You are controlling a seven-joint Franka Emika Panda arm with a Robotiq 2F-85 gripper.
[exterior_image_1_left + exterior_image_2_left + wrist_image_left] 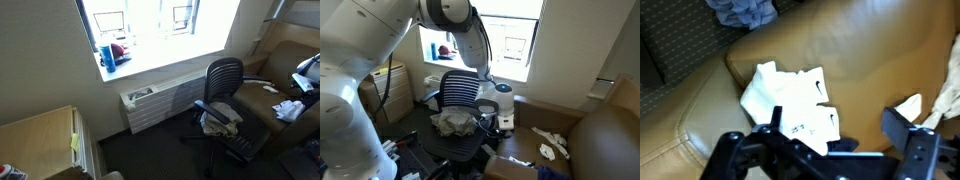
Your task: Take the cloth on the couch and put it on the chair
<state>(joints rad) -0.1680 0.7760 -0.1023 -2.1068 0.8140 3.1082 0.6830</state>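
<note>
A white cloth (790,95) with small dark logos lies crumpled on the brown couch (870,60). It also shows in both exterior views (552,149) (290,108). My gripper (835,135) is open and empty and hangs just above the couch seat. Its left finger is over the cloth's near edge and its right finger is over bare leather. In an exterior view my gripper (504,120) is beside the black office chair (460,95). The chair also shows in an exterior view (222,78). A grey cloth (450,123) lies on the chair seat.
A second white cloth (928,105) lies on the couch to the right of my gripper. A blue-grey cloth (740,12) shows at the top of the wrist view. A radiator (160,105) stands under the window. A wooden cabinet (40,140) stands nearby.
</note>
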